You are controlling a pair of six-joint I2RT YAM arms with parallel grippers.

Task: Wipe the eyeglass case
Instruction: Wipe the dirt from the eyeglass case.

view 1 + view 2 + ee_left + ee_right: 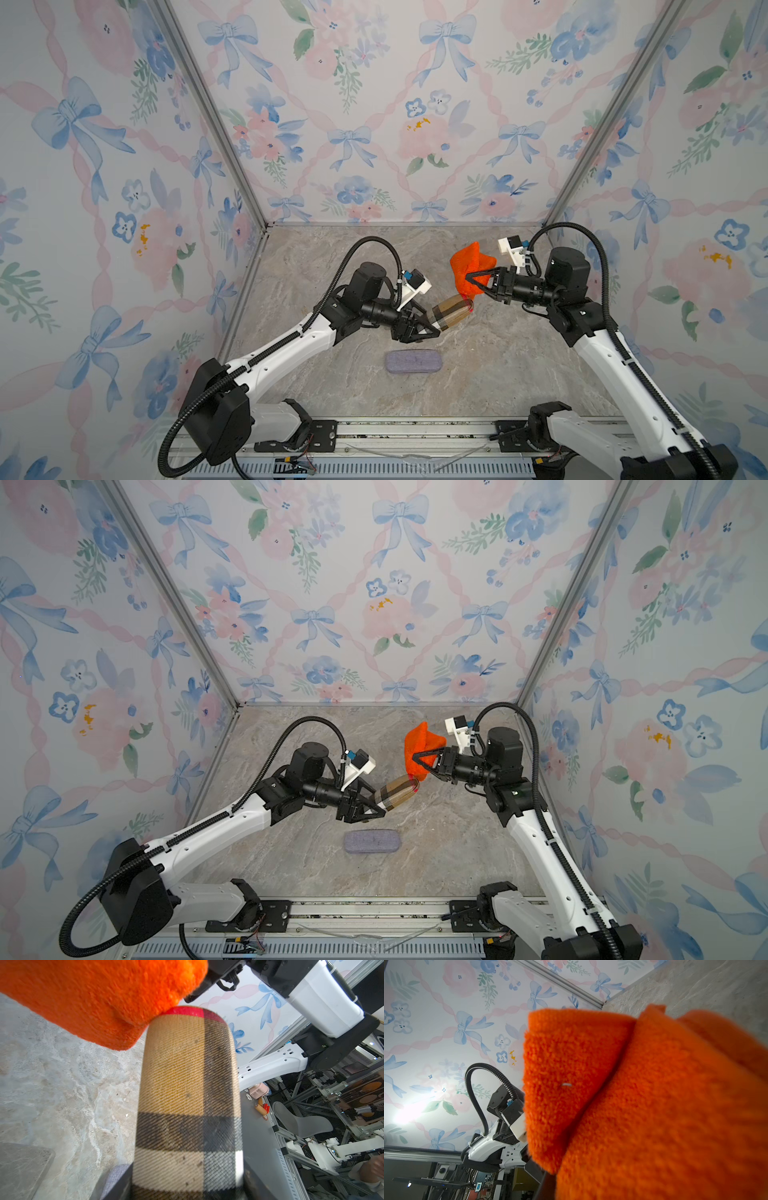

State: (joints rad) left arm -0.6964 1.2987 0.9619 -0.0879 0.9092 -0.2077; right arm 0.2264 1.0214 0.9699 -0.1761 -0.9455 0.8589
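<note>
Top views: high, facing back wall (pixel 374 124), sharing whole table (pixel 324 266). Wrist views: close-up, both catching cloth (pixel 83 997).

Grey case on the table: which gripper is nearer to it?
Left. The left gripper is just behind the grey case; the right gripper, holding an orange cloth, is farther back.

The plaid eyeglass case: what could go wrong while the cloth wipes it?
The left gripper holds the plaid case by one end only, so pressure from the orange cloth at its far end might lever it loose. The cloth is bunched in the right gripper, so it may touch only the tip.
</note>
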